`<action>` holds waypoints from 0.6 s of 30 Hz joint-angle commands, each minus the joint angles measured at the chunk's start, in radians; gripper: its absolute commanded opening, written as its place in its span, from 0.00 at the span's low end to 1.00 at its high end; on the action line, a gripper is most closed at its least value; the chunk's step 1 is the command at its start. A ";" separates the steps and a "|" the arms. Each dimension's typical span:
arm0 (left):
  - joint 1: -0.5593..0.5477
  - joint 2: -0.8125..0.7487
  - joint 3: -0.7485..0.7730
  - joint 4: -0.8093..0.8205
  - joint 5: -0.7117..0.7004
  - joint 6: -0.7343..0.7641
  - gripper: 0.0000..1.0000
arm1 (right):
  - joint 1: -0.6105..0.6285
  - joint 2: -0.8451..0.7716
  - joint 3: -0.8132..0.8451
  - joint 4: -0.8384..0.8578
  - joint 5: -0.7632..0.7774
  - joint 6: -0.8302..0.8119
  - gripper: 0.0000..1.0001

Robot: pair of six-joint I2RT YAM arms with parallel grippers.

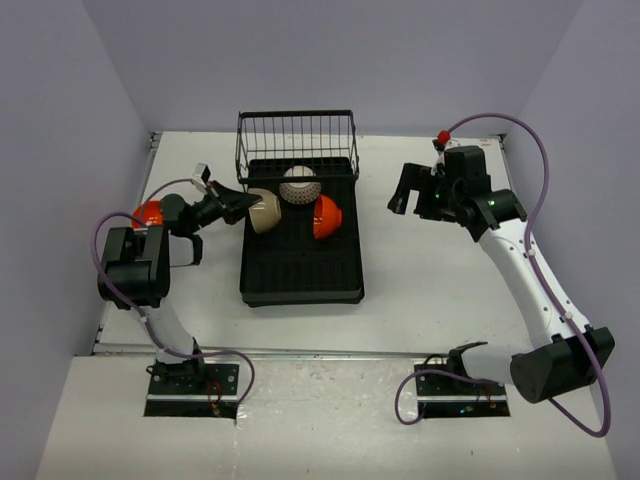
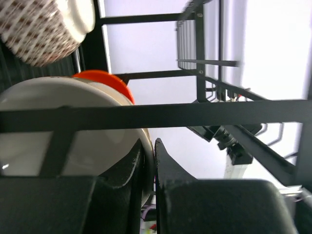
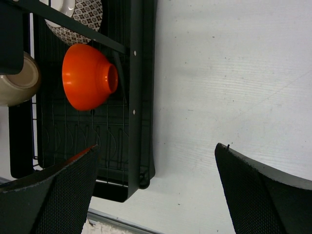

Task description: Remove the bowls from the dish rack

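The black dish rack [image 1: 300, 270] lies mid-table with its wire basket [image 1: 297, 135] at the far end. It holds a beige bowl [image 1: 265, 210], a patterned bowl [image 1: 300, 185] and an orange bowl [image 1: 327, 217], all on edge. My left gripper [image 1: 238, 205] is shut on the beige bowl's rim at the rack's left side. In the left wrist view the gripper [image 2: 152, 146] pinches the beige bowl [image 2: 63, 126]. My right gripper [image 1: 408, 197] hangs open and empty over the table right of the rack; its view shows the gripper [image 3: 156, 180] and the orange bowl [image 3: 87, 77].
A second orange bowl [image 1: 148, 212] sits on the table at the far left, behind my left arm. Side walls close in the table left and right. The rack's right rim [image 3: 139, 97] lies just left of my right gripper.
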 commanded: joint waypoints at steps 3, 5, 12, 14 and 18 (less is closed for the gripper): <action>0.007 -0.118 0.069 0.363 0.027 0.079 0.00 | 0.006 0.004 0.050 0.005 -0.001 -0.020 0.99; 0.007 -0.130 0.067 0.352 0.031 0.091 0.00 | 0.006 0.007 0.054 0.004 -0.004 -0.021 0.99; 0.007 -0.201 0.025 0.155 0.046 0.225 0.00 | 0.006 0.013 0.065 0.008 -0.008 -0.021 0.99; 0.007 -0.234 0.015 0.046 0.050 0.274 0.00 | 0.006 0.012 0.064 0.011 -0.010 -0.021 0.99; 0.005 -0.320 0.012 -0.190 0.061 0.459 0.00 | 0.006 0.002 0.051 0.019 -0.011 -0.020 0.99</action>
